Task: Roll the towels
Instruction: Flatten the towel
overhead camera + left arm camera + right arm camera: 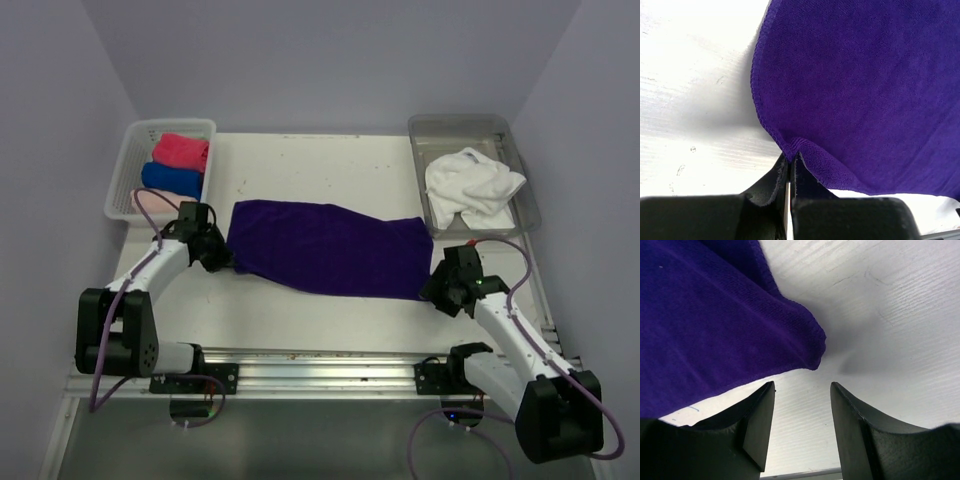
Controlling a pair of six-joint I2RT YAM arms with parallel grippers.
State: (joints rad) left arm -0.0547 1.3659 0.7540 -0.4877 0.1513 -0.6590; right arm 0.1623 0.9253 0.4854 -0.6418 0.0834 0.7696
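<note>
White table (300, 320) is carrying the whole setup. Purple towel (330, 248) is lying flat and unrolled across the middle of the table, long side running left to right, its right end sitting slightly nearer the arms than its left end.

Grey plastic tray (460, 122) is sitting at the far right corner. White lattice basket (122, 185) is sitting at the far left corner. White towel (472, 185) is lying crumpled inside the tray. Pink towel (182, 150) and blue towel (172, 179) are lying rolled in the basket, pink behind blue, the two touching.

Left gripper (791, 162) is sitting at the purple towel's near left corner; the jaws are pressing together with the hemmed corner pinched between them, the fabric puckering up at the pinch.

Right gripper (802, 390) is hovering at the towel's near right corner; the jaws are standing apart with only bare table between them. The folded corner is lying just ahead of the fingertips, not inside the gap.
</note>
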